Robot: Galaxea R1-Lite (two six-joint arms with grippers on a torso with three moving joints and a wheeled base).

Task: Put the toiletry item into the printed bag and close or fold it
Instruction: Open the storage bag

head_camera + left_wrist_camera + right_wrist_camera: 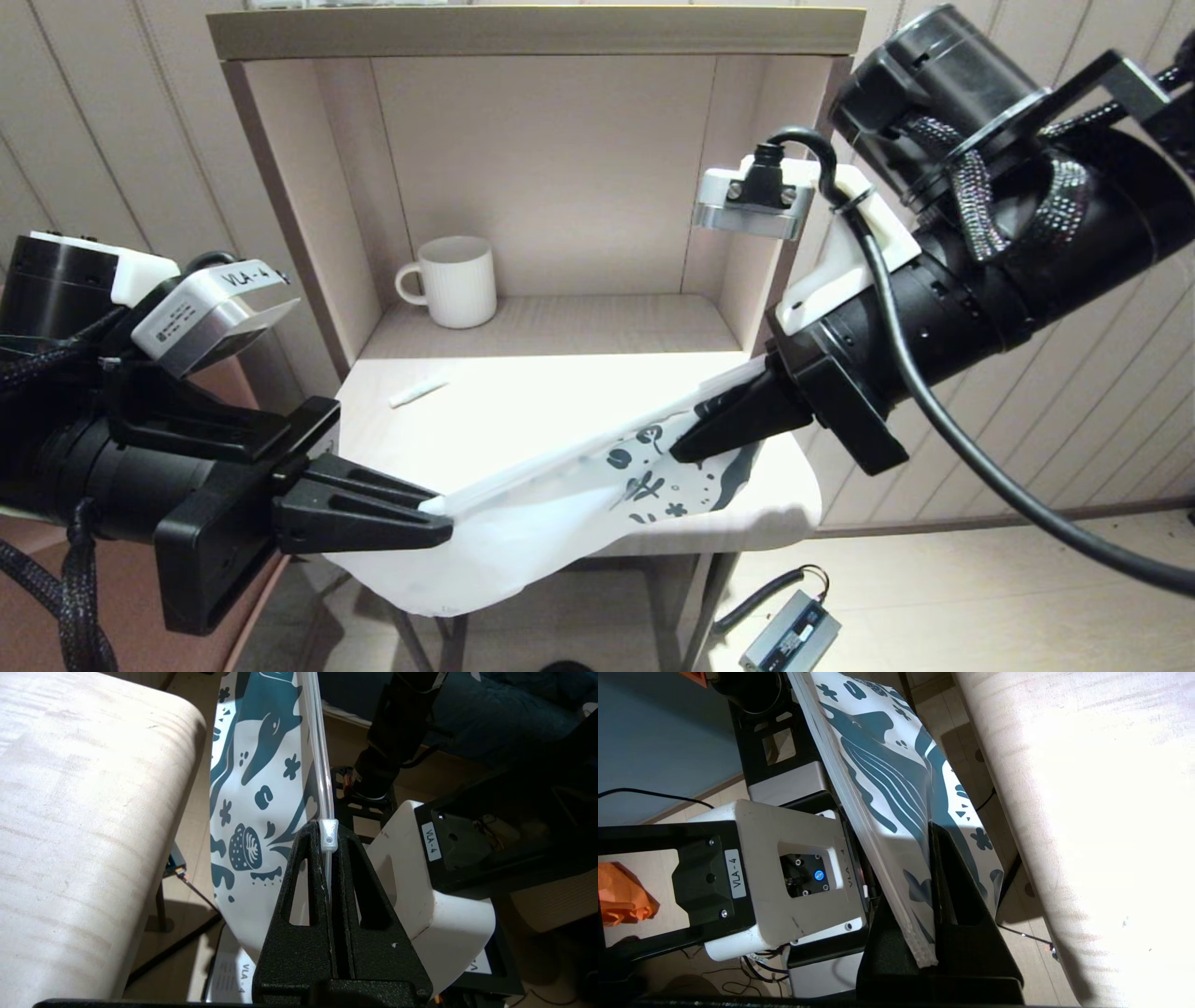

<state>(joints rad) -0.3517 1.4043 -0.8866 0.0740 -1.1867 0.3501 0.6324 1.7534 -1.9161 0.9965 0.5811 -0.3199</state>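
The printed bag hangs stretched between both grippers above the table's front edge, zip strip on top, its teal print toward the right gripper. My left gripper is shut on the plain end of the zip strip, beside the small white slider. My right gripper is shut on the printed end of the bag, the strip's end lying over one finger. The toiletry item, a slim white stick, lies on the table behind the bag, apart from both grippers.
A white ribbed mug stands in the open wooden cubby at the back of the pale table. A grey box with a cable lies on the floor at the right.
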